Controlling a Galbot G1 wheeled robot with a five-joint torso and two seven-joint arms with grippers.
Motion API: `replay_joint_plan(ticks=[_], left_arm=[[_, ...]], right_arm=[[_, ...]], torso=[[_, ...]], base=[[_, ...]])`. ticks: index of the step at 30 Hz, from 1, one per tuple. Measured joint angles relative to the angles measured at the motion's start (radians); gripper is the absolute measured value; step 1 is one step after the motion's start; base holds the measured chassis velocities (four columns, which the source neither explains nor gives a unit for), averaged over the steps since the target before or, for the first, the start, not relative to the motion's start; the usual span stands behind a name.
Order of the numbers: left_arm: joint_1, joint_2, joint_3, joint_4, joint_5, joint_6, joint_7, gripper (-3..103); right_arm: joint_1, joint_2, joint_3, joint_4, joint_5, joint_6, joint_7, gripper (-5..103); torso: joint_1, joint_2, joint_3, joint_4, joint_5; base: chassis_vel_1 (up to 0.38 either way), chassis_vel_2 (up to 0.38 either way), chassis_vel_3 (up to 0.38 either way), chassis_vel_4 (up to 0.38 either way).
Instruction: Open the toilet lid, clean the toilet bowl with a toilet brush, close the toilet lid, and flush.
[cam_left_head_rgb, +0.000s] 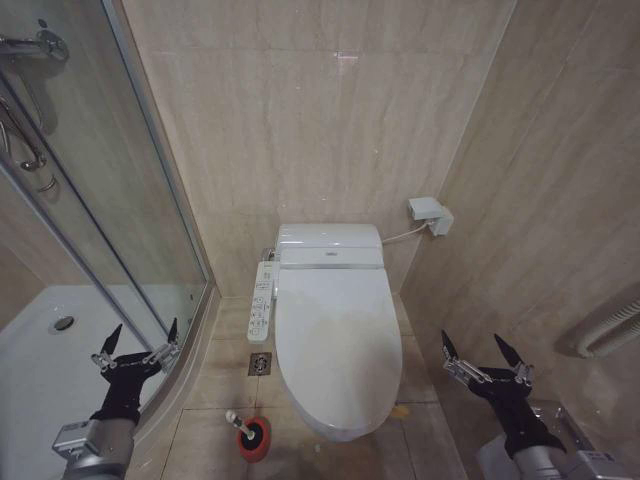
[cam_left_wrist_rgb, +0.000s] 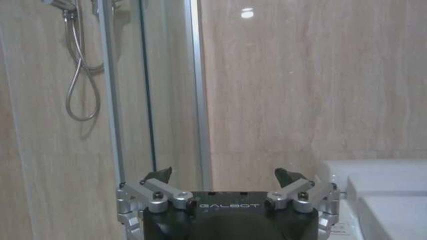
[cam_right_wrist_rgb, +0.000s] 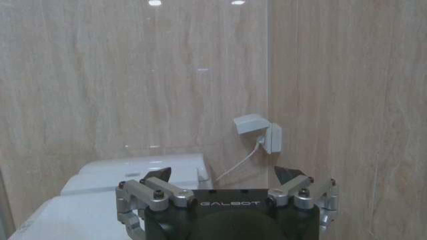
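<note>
**Lid down, both claws wide**

We see the toilet lid (cam_left_head_rgb: 331, 335) shut over the toilet bowl (cam_left_head_rgb: 345, 428), long axis running toward us, midway between the left claw (cam_left_head_rgb: 139, 337) and right claw (cam_left_head_rgb: 485, 352), both spread empty. The toilet brush (cam_left_head_rgb: 249, 432) stands nearer the left (both claws read "GALBOT").

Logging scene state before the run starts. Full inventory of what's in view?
lid: 1, white, shut over the bowl
bidet unit: 1, white, behind lid at wall
remote: 1, white, along the toilet's left side
brush: 1, white handle, in red holder on floor, front-left of toilet
socket box: 1, white, right wall, cable to toilet
shower tray: 1, white, behind glass, far left
left claw: open, low left
right claw: open, low right
</note>
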Motion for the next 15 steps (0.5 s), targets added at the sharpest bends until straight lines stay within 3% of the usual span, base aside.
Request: replay_joint_plan(ticks=[4,8,9,13,15], left_arm=[[-0.004,-0.001,0.002,0.009,-0.012,-0.004,0.004,100],[-0.018,0.003,0.057,0.075,-0.116,-0.08,0.039,100],[-0.038,0.014,0.071,0.116,-0.142,-0.104,0.047,100],[-0.066,0.027,0.083,0.173,-0.165,-0.138,0.066,100],[-0.072,0.028,0.09,0.19,-0.169,-0.146,0.069,100]], right_arm=[[0.0,0.0,0.0,0.0,0.0,0.0,0.0,100],[0.0,0.0,0.0,0.0,0.0,0.0,0.0,100],[0.0,0.0,0.0,0.0,0.0,0.0,0.0,100],[0.0,0.0,0.0,0.0,0.0,0.0,0.0,100],[0.0,0.0,0.0,0.0,0.0,0.0,0.0,100]], torso=[[0.0,0.0,0.0,0.0002,0.0],[0.0,0.0,0.0,0.0001,-0.001],[0.0,0.0,0.0,-0.0001,0.0004],[0.0,0.0,0.0,-0.0007,-0.0006],[0.0,0.0,0.0,0.0003,0.0001]], base=[[0.0,0.0,0.0,0.0],[0.0,0.0,0.0,0.0],[0.0,0.0,0.0,0.0],[0.0,0.0,0.0,0.0],[0.0,0.0,0.0,0.0]])
